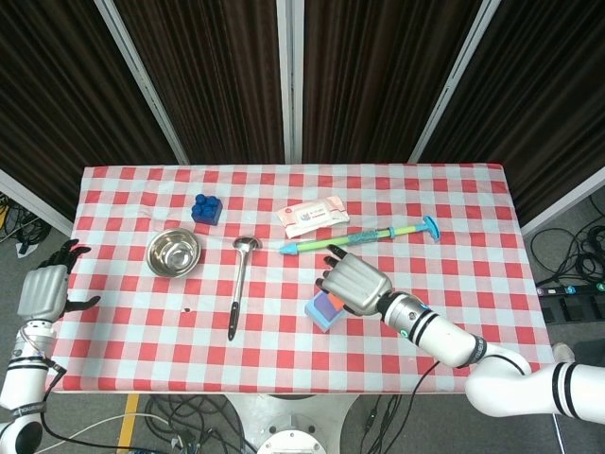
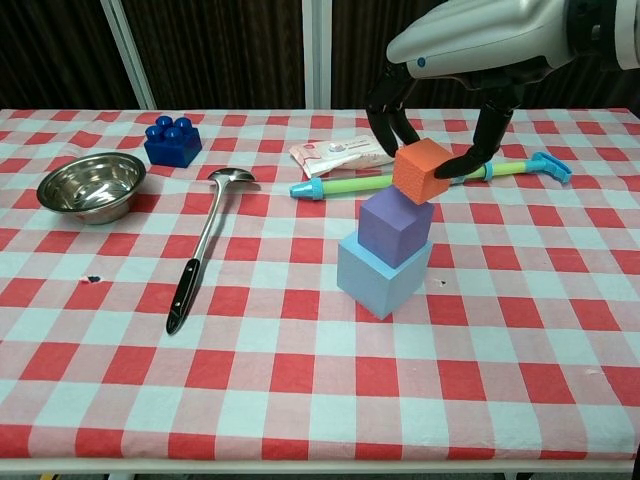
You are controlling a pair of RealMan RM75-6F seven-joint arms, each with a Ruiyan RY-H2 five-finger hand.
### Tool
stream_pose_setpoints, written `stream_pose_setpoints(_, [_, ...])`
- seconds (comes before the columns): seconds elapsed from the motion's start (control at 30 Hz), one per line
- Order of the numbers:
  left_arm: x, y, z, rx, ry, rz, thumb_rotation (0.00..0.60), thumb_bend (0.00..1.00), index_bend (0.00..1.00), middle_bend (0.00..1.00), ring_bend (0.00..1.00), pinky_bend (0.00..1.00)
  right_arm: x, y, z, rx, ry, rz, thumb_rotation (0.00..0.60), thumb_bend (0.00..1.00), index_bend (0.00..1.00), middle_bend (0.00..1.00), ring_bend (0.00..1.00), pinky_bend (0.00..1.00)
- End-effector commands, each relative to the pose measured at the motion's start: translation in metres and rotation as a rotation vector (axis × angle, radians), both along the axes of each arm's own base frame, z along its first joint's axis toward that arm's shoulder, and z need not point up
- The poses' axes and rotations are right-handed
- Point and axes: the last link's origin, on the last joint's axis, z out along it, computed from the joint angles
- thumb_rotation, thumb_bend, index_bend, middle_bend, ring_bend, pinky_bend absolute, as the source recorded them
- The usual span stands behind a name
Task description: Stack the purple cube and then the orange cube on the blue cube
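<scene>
A light blue cube point(image 2: 379, 273) stands on the checked cloth with a purple cube point(image 2: 394, 225) on top of it. My right hand point(image 2: 470, 45) comes in from above and pinches an orange cube point(image 2: 424, 172), tilted, touching the purple cube's upper right edge. In the head view the right hand point(image 1: 354, 284) covers most of the stack; only parts of the blue, purple and orange cubes show. My left hand point(image 1: 44, 289) hangs off the table's left edge, fingers apart, holding nothing.
A steel bowl point(image 2: 91, 186), a blue toy brick point(image 2: 172, 141) and a ladle point(image 2: 205, 240) lie to the left. A wipes packet point(image 2: 343, 155) and a green-blue syringe toy point(image 2: 430, 176) lie just behind the stack.
</scene>
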Motion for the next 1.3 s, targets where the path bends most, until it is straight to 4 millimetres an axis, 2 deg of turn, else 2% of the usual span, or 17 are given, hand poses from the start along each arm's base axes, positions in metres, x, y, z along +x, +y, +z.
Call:
stream_pose_setpoints(0.03, [-0.001,0.000,0.000,0.001,0.000,0.004,0.600,0.05,0.28,0.20,0.22,0.31,0.001,-0.005,-0.003,0.014,0.005,0.014,0.600,0.22,0.43,0.49,0.20,0.09])
stream_pose_setpoints(0.37, [-0.004,0.001,0.000,0.003,0.006,0.014,0.600,0.05,0.28,0.20,0.22,0.31,0.003,-0.012,-0.011,0.046,-0.005,0.024,0.600,0.22,0.43,0.48,0.20,0.09])
stream_pose_setpoints(0.67, [-0.004,0.002,0.000,0.003,0.003,0.016,0.600,0.05,0.28,0.20,0.22,0.31,-0.003,-0.012,-0.020,0.069,0.000,0.011,0.600,0.22,0.43,0.48,0.20,0.09])
stream_pose_setpoints(1.3, [-0.006,0.002,0.000,0.009,-0.002,0.014,0.600,0.05,0.28,0.20,0.22,0.31,0.000,-0.017,-0.022,0.062,-0.008,0.013,0.600,0.22,0.43,0.46,0.20,0.09])
